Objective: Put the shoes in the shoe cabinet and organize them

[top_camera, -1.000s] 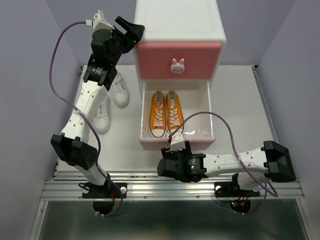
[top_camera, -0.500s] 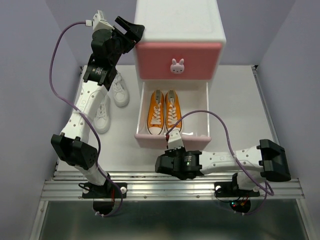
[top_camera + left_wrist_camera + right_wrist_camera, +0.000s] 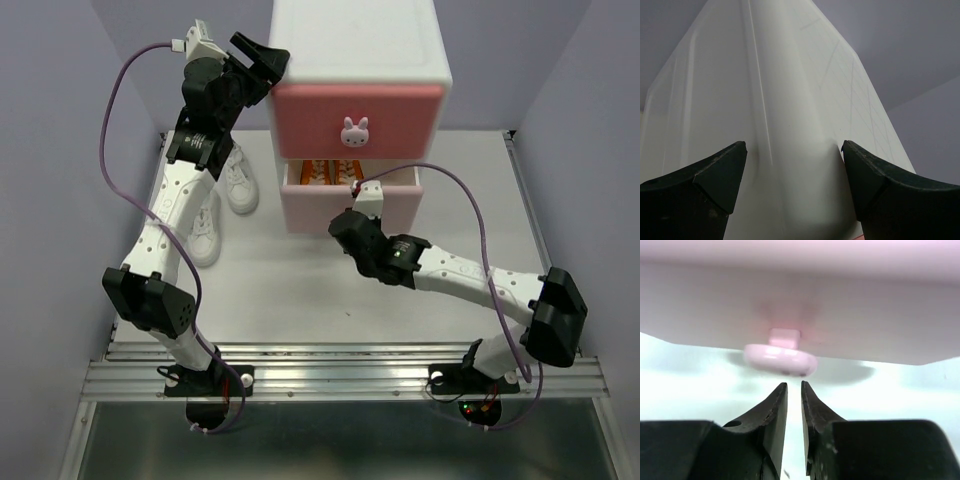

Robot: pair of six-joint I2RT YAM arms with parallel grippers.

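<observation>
Right gripper [image 3: 794, 385] has its fingers almost pressed together, only a sliver of gap and nothing in it. The tips sit just short of a small pink nub [image 3: 781, 359] on the paler pink drawer front [image 3: 310, 208]. Knob or foot, can't tell. That drawer's nearly in, so the orange sneakers [image 3: 318, 173] only peek out. Left gripper [image 3: 792, 147] is spread wide astride the shoe cabinet [image 3: 358, 45] at its white corner, contact unclear. White sneakers [image 3: 240, 185] sit on the table [image 3: 300, 300] to its left, partly hidden by the left arm.
</observation>
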